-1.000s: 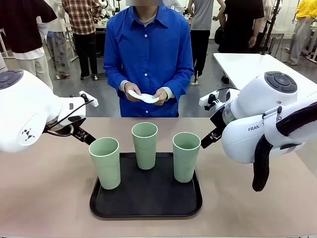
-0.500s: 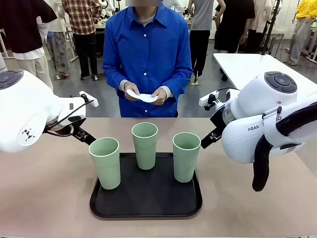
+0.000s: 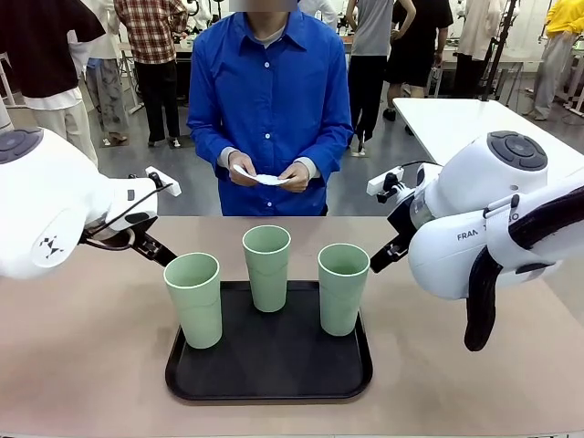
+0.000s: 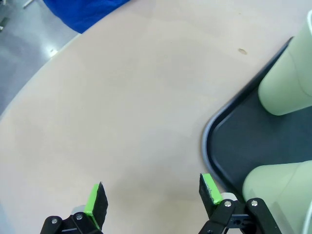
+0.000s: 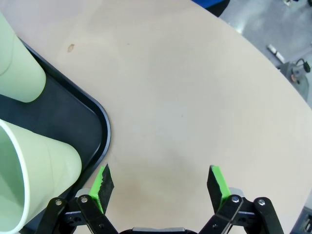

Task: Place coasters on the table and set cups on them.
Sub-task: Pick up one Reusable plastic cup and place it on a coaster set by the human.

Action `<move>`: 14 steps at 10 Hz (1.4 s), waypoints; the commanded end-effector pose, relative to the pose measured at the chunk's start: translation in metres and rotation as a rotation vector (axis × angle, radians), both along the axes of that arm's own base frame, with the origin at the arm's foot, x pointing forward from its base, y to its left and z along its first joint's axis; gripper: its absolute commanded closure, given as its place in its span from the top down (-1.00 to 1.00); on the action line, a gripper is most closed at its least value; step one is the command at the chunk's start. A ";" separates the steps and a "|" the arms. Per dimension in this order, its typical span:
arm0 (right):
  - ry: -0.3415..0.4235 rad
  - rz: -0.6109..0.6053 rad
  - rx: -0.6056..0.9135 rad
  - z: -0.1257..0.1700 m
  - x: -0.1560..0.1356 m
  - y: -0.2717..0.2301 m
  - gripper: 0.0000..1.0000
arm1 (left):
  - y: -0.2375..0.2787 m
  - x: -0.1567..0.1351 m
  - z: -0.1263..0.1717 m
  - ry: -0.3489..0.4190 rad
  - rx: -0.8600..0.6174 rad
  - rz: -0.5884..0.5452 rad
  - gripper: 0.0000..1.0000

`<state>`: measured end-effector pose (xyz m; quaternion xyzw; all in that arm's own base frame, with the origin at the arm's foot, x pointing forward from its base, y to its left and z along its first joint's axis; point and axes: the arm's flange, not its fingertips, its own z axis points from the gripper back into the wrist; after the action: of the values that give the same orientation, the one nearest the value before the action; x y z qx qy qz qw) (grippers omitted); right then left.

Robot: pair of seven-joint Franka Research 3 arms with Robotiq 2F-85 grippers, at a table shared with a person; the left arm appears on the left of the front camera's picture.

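**Cups on the tray, coasters with the person**

The three cups stand upright on the black tray. The person's hands hold the coasters beyond the surface. The left fingers and the right fingers are wide apart and empty. The cups look light, stiff and smooth, so a hold around the middle seems safest. The coasters seem thin and floppy.
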<state>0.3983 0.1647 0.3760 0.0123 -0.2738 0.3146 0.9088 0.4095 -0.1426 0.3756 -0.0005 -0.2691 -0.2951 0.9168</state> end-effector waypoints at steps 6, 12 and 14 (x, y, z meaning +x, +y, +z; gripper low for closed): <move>0.327 -0.122 0.017 0.085 -0.110 -0.012 1.00 | 0.046 -0.068 0.082 0.255 -0.080 -0.004 1.00; 0.336 -0.134 -0.009 0.115 -0.106 -0.003 1.00 | 0.041 -0.073 0.124 0.278 -0.064 -0.008 1.00; 0.429 -0.092 0.302 0.122 -0.108 -0.037 1.00 | 0.063 -0.079 0.123 0.355 -0.255 -0.012 1.00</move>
<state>0.2887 0.1524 0.5013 0.0903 -0.1153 0.2317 0.9617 0.3286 -0.0962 0.5055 -0.0979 -0.1405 -0.2734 0.9465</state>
